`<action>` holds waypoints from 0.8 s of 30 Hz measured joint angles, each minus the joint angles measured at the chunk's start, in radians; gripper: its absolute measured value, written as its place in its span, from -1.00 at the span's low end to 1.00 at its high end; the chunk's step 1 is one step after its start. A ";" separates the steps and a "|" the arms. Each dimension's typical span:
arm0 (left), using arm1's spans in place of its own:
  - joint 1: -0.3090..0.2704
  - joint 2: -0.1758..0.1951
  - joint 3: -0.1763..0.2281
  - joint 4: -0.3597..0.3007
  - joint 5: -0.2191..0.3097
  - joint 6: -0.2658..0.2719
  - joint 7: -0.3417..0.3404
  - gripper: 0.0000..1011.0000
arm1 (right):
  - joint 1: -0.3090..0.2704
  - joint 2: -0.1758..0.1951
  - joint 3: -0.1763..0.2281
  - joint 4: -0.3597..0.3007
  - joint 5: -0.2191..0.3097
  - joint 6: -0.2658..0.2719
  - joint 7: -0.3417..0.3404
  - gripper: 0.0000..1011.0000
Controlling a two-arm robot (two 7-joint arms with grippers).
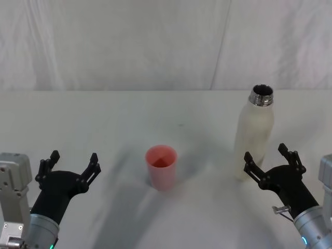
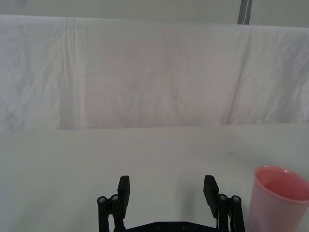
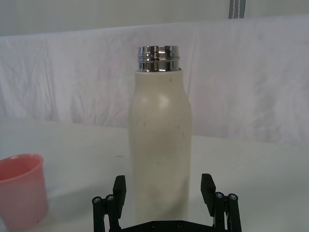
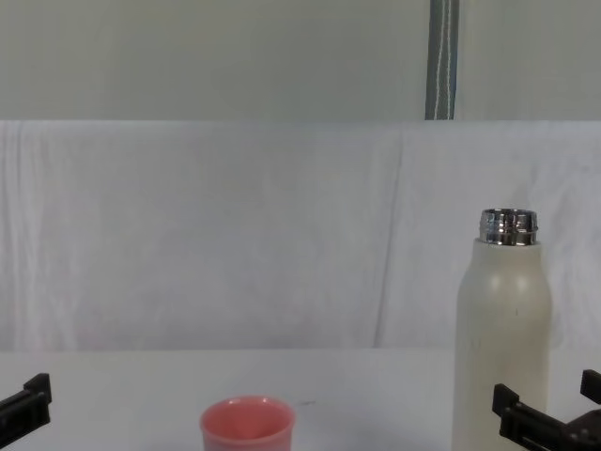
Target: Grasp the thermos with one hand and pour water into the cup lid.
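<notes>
We found the right pincer (image 1: 266,155) at the near right of the table (image 1: 104,119), its fingers spread wide and holding nothing. The left pincer (image 1: 72,162) sat at the near left, likewise spread and empty, with bare table ahead of it.

Directly ahead of the right pincer stood the thermos (image 1: 254,136), near it but not touched; in the right wrist view its lower body (image 3: 160,154) sat centred between the two open fingertips, slightly beyond them. We judged the right arm to be much the nearer of the two, so the grasp falls to it, and a straight advance should bring the fingers to either side of the body.

The thermos stood upright, long axis vertical, its steel neck uncapped and pointing up. The finger gap lay across that axis, which suits a side grip on the cylinder.

The cup lid (image 1: 161,165) stood upright on the table towards the left of the thermos, well apart from it, roughly midway between the two arms, mouth up. We could not tell whether it held any water.

Behind everything hung a white cloth backdrop (image 1: 129,46)
</notes>
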 joint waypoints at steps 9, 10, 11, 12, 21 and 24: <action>0.000 0.000 0.000 0.000 0.000 0.000 0.000 0.98 | -0.019 0.001 -0.001 -0.016 -0.002 0.002 -0.003 0.98; 0.000 0.000 0.000 0.000 0.000 0.000 0.000 0.98 | -0.020 0.001 -0.001 -0.017 -0.003 0.001 -0.003 0.98; 0.000 0.000 0.000 0.000 0.000 0.000 0.000 0.98 | -0.020 0.001 -0.001 -0.017 -0.004 0.001 -0.003 0.98; 0.000 0.000 0.000 0.000 0.000 0.000 0.000 0.98 | -0.021 0.001 -0.002 -0.018 -0.005 0.000 -0.003 0.98; 0.000 0.000 0.000 0.000 0.000 0.000 0.000 0.98 | -0.031 0.000 -0.013 -0.030 -0.015 0.001 -0.003 0.98; 0.000 0.000 0.000 0.000 0.000 0.000 0.000 0.98 | -0.035 0.000 -0.017 -0.036 -0.017 0.004 -0.003 0.98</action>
